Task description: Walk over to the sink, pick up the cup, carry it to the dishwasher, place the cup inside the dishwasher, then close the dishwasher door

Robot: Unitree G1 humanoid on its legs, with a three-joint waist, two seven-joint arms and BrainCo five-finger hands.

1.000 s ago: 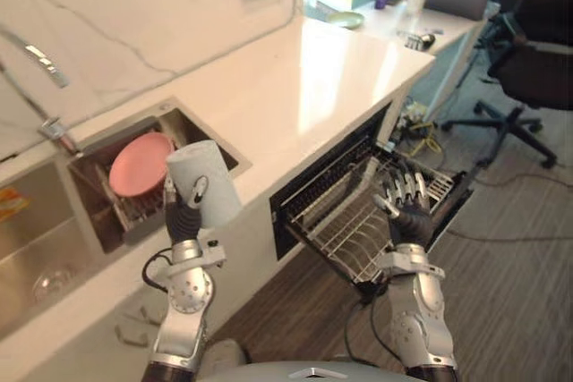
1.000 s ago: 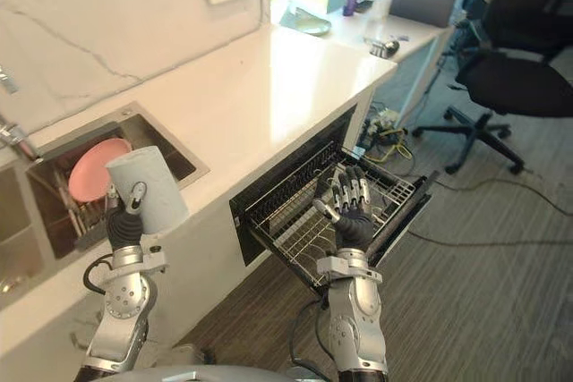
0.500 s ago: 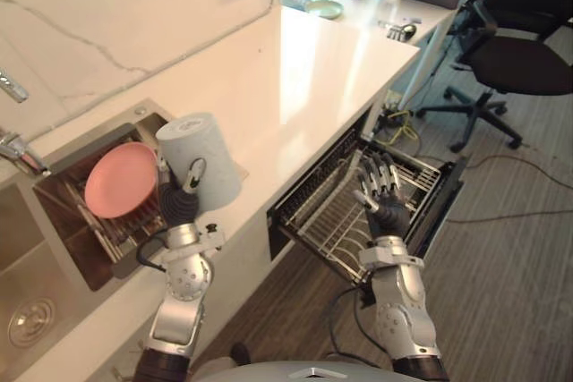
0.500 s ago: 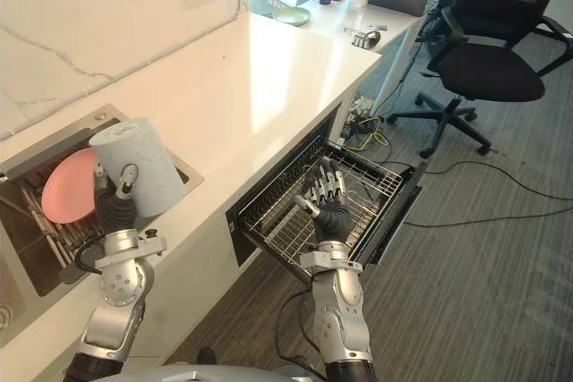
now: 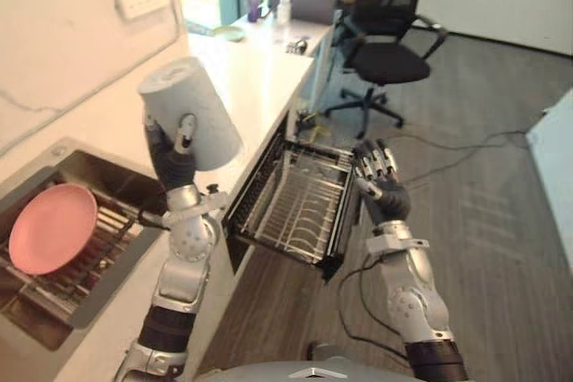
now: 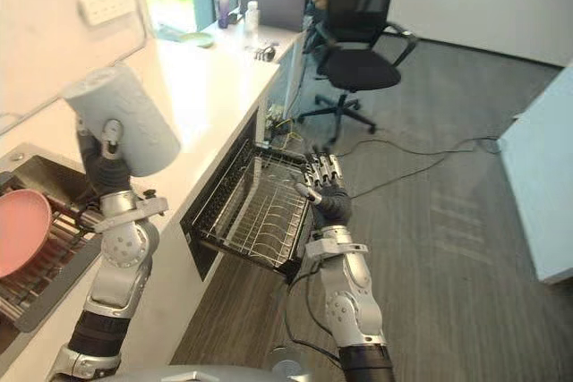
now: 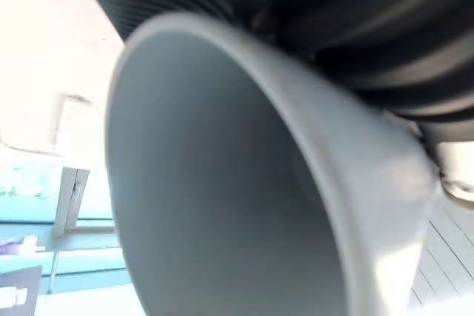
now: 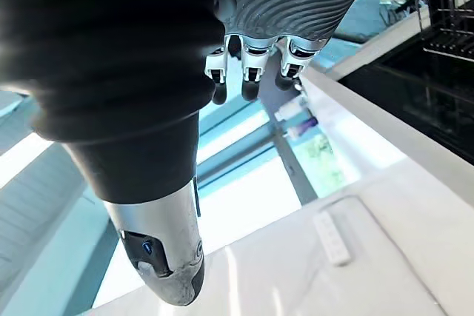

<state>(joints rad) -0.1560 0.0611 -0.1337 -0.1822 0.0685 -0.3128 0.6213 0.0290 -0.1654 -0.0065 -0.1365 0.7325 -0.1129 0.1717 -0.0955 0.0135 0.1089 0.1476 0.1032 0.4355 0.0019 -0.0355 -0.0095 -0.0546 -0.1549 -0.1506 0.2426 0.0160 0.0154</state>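
1. Kitchen corner of an office room: white countertop (image 5: 242,69) under the left hand (image 5: 175,165), black office chair (image 5: 387,42) well beyond both hands.
2. Grips the grey cup (image 5: 190,114) in the left hand, fingers and thumb curled round its lower wall, raised above the counter edge.
3. Carries it tilted, base up and mouth toward the wrist; looks straight into the hollow in the left wrist view. Probably suits setting it mouth-down on a rack.
4. Leaves the sink (image 5: 107,288) and its pink plate (image 5: 52,228) below that hand, on the side away from the dishwasher.
5. Finds the dishwasher's wire rack (image 5: 300,207) pulled out, lower than both hands and between them.
6. Holds the right hand (image 5: 380,187) up just beside the rack's outer edge, fingers straight and apart, gripping nothing; likely kept free for the door.
7. Judges the carry nearly over; placing and closing not yet done.
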